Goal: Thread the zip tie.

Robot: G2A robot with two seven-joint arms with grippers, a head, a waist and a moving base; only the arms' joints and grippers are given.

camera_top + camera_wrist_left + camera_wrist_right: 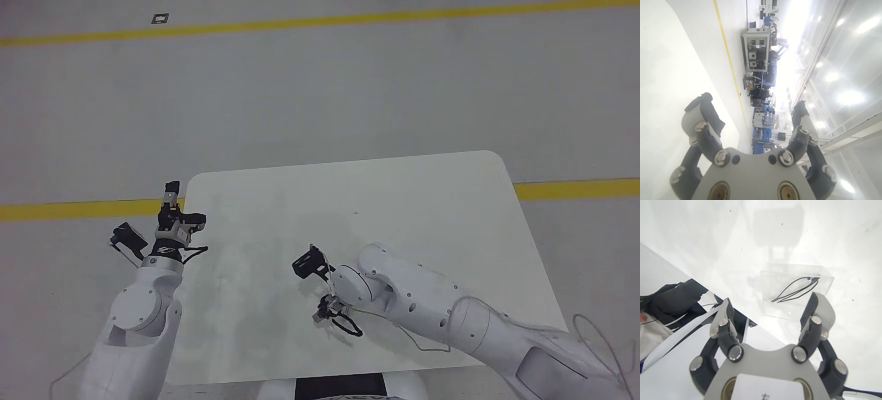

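Note:
Several black zip ties (795,291) lie in a small clear box (770,308) that stands on the white table (696,237). My right gripper (771,300) hangs open just short of the box, with nothing between its ribbed pads (810,308). From above, the right gripper (316,288) is near the table's front edge, around its middle. My left gripper (149,213) is at the table's left edge, open wide and holding nothing. In its own wrist view the left gripper (753,102) points along the table edge toward the room behind.
The white table (400,220) is bare across its middle, back and right. Its front edge (696,283) runs close to the right gripper. Past that edge are dark cloth and a thin black strand (677,313). Yellow floor lines (300,22) lie beyond the table.

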